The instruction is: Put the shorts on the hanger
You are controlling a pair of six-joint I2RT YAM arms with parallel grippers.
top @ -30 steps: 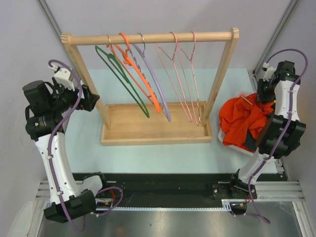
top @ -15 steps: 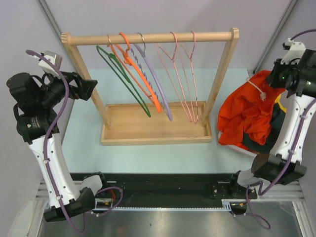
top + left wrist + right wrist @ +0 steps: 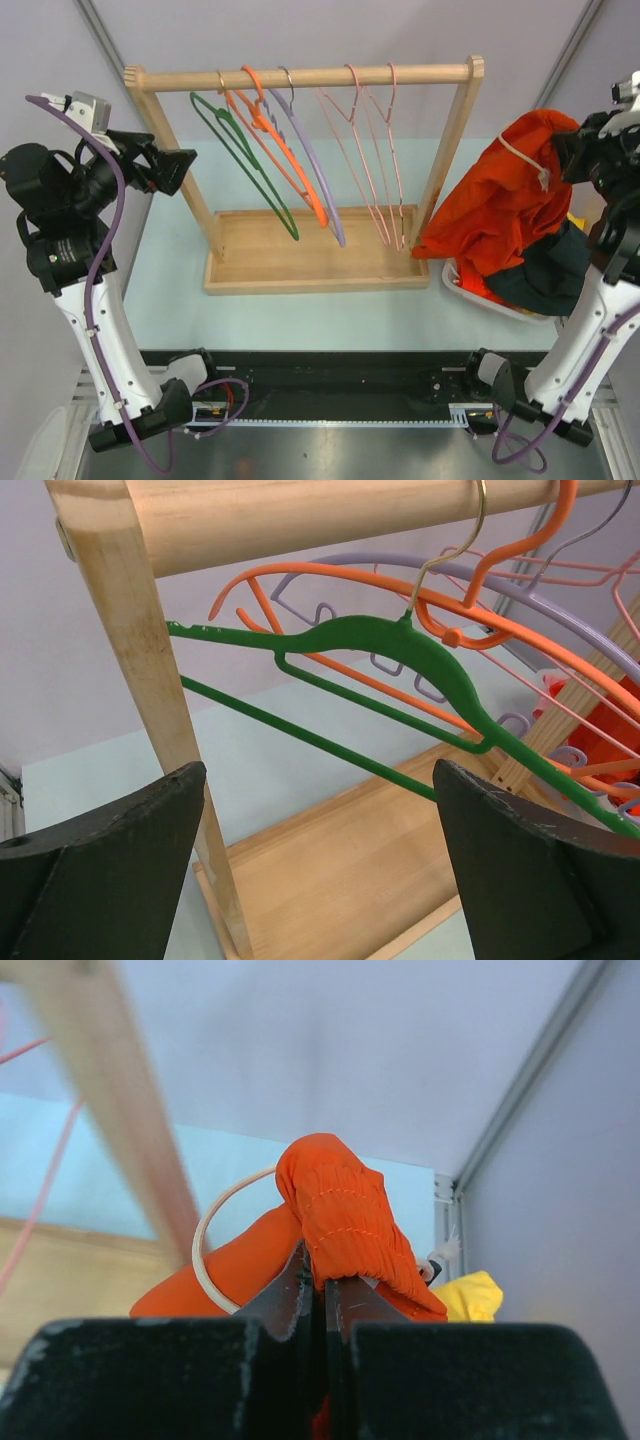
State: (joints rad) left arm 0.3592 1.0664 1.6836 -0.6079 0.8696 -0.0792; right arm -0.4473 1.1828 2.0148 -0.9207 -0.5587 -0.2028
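R pincer (image 3: 322,1288) clamped on shorts (image 3: 497,205) waistband, garment hanging far-right | pink wire hanger (image 3: 394,150) on rail (image 3: 420,73), left of shorts past rack post (image 3: 452,140), long axis roughly near-far | L pincer (image 3: 184,166) wide, empty, rack's left end | right arm nearer

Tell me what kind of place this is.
Likely a robot test bench set up for laundry practice: two arms bolted to a table, a wooden clothes rack with hangers, and a tub of clothes.
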